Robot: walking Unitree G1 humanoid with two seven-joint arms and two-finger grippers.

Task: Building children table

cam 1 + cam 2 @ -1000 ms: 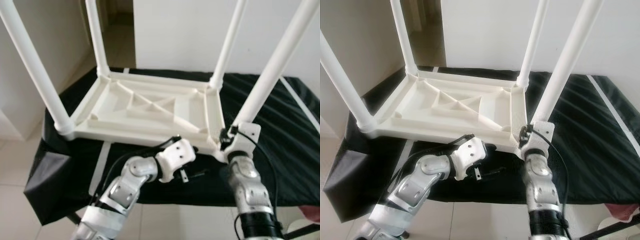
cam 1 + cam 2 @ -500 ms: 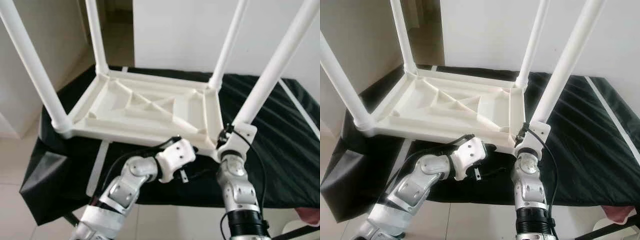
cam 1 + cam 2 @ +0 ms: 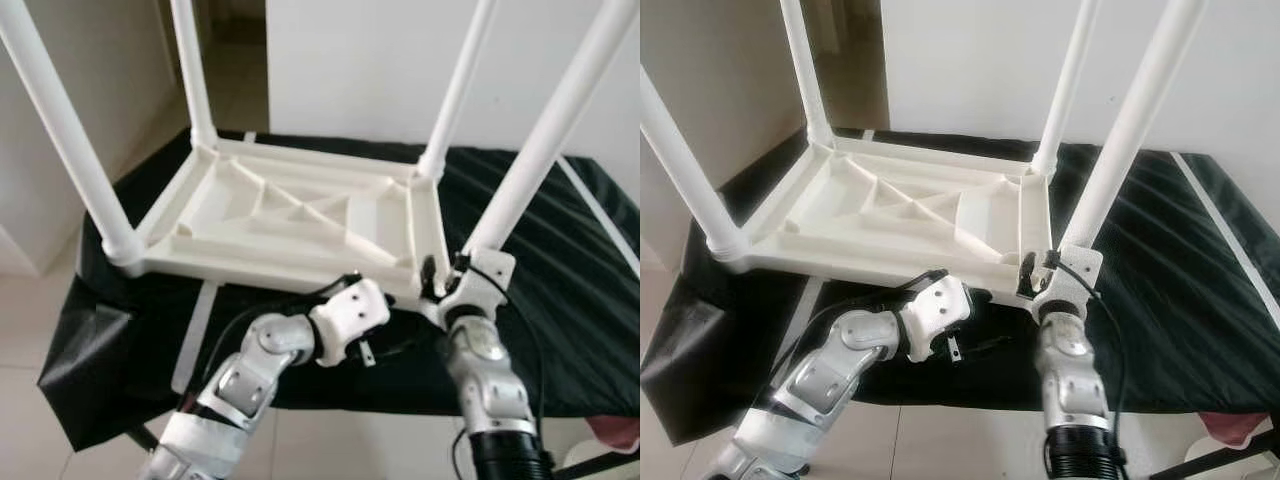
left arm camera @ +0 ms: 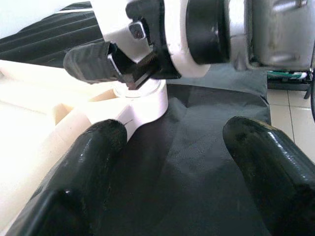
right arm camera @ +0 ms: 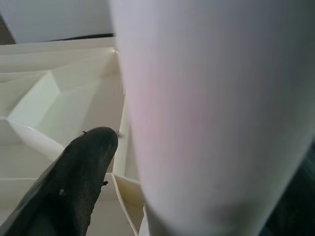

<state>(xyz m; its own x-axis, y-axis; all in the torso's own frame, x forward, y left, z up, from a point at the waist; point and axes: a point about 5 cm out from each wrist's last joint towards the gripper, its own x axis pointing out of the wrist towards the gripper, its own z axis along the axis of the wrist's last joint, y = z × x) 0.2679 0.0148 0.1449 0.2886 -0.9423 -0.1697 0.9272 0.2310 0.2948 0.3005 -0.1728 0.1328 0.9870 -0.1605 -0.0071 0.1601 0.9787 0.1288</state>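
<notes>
A black cloth [image 3: 560,300] covers the surface below a white wall [image 3: 370,60].

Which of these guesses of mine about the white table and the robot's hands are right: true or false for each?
1. The white plastic table lies upside down with its legs pointing up. True.
2. It rests on a bare wooden floor. False: it rests on a black cloth-covered surface.
3. All four white tube legs are fitted at the corners. True.
4. The right hand is at the base of the near right leg. True.
5. The left hand is clamped shut on a leg. False: its fingers stand apart over the black cloth, holding nothing.
</notes>
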